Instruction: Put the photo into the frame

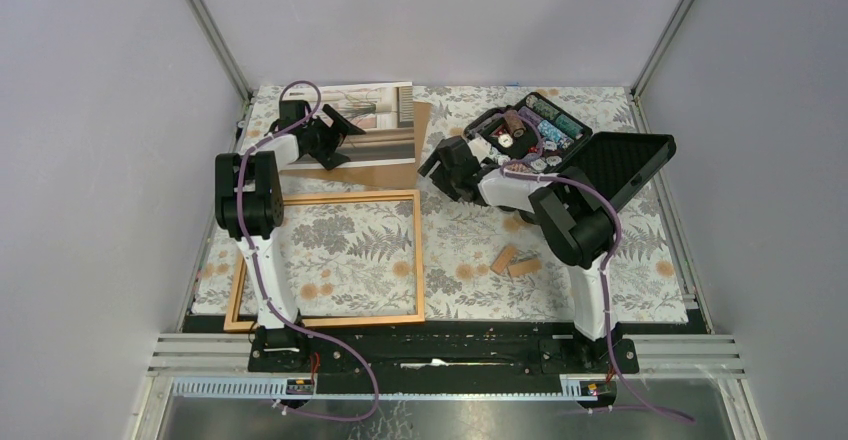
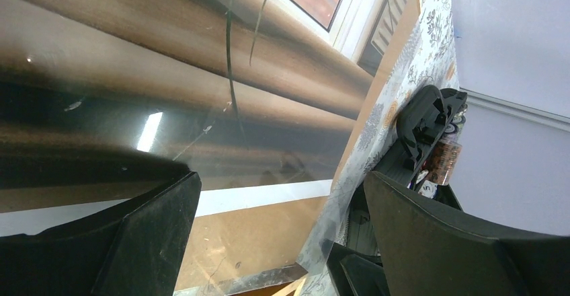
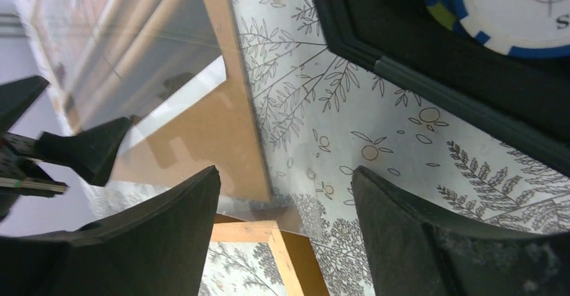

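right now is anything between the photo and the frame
Nothing visible blocks it: the photo rests on a brown board beyond the frame, whose opening shows tablecloth; the left arm crosses its left side.

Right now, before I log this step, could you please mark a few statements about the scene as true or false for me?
1. The photo lies inside the frame. False: it lies beyond the frame, on a brown board.
2. The left fingers stand open over the photo. True.
3. The black case is shut. False: its lid is swung open.
4. The right fingers are open and empty. True.
5. Two wooden blocks lie inside the frame. False: they lie to the right of it.
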Controlling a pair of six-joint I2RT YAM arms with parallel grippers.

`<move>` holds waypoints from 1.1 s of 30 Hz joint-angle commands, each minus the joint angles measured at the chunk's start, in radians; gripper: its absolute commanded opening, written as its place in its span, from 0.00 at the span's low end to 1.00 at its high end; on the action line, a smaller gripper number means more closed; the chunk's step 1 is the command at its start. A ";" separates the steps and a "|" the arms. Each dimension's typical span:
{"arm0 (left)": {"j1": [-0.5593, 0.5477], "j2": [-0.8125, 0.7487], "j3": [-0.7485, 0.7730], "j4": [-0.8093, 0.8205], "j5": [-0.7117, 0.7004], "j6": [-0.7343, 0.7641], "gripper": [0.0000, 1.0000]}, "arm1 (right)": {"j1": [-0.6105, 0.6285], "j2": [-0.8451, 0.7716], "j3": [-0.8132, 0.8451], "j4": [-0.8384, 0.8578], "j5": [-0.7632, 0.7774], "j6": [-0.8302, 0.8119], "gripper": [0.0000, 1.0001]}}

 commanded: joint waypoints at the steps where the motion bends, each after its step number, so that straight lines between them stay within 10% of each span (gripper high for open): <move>1: 0.007 0.032 -0.036 -0.091 -0.042 0.025 0.99 | -0.006 -0.030 -0.097 0.224 -0.014 0.099 0.73; 22: 0.027 0.008 -0.078 -0.016 0.035 -0.033 0.99 | -0.088 0.115 0.014 0.409 -0.254 0.062 0.45; 33: -0.083 -0.312 0.078 -0.206 -0.249 0.266 0.99 | -0.131 0.078 0.108 0.364 -0.383 -0.003 0.00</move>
